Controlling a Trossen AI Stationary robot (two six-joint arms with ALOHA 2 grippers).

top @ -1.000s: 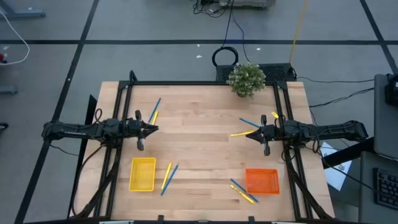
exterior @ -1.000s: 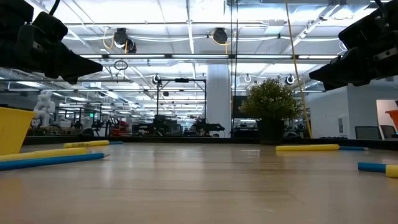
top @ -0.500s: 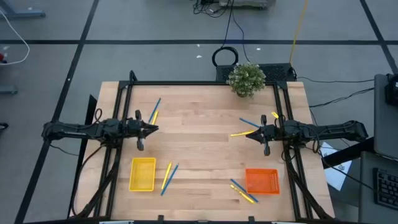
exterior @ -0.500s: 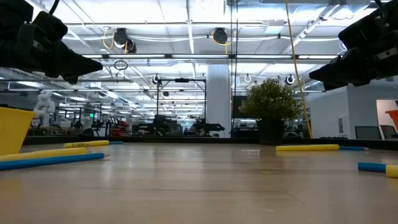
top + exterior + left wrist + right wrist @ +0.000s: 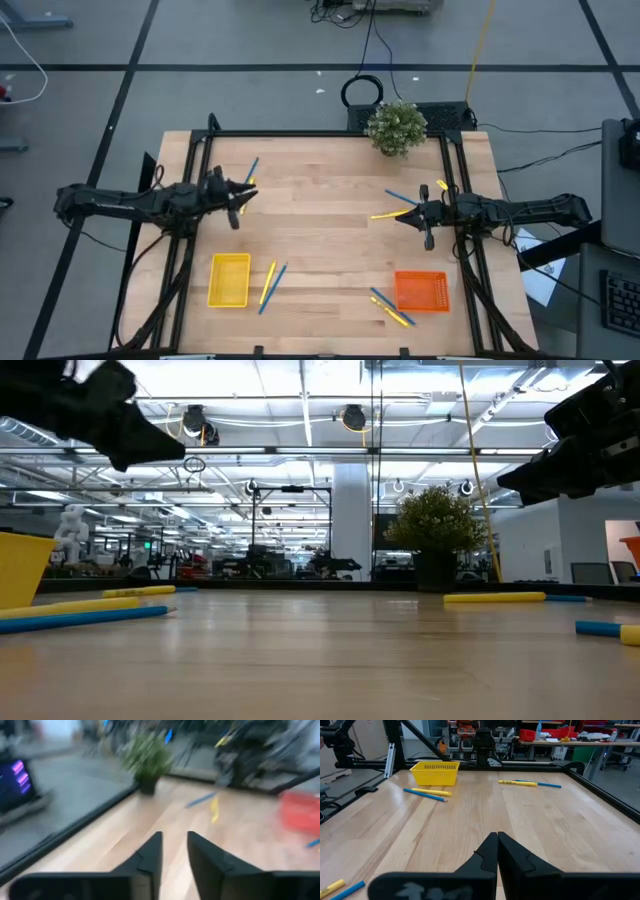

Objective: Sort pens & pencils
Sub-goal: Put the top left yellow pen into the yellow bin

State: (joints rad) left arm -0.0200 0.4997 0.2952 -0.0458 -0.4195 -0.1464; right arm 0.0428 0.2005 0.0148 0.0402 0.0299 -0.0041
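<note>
The left tool point(image 5: 248, 190) has swung toward the far side of the light wooden desk point(image 5: 330, 250) since a second ago, and its arm now slants instead of lying straight across. The right tool point(image 5: 400, 218) has not moved. Nothing on the desk has shifted.

The left tool's two dark fingers point(image 5: 150, 857) are a little apart, with a narrow gap between them, and they hold nothing. Its tip is just beside the far-left pair of sticks, one thin blue pencil point(image 5: 250, 170) and one thin yellow pen point(image 5: 247, 185). The right tool's fingers point(image 5: 490, 852) are pressed together and hold nothing. A yellow pen point(image 5: 385, 214) and a blue pencil point(image 5: 400, 196) lie close by its tip.

Counting from above, four blue pencils and four yellow pens show (some lie so close together that this count may be off). One pair lies beside the yellow plastic basket point(image 5: 229, 279) near the left: a pencil point(image 5: 268, 282) and a pen point(image 5: 274, 288). A small bunch point(image 5: 390, 307) lies just left of the orange plastic basket point(image 5: 421, 291) near the right.

A small green potted plant point(image 5: 396, 127) stands at the far edge.
</note>
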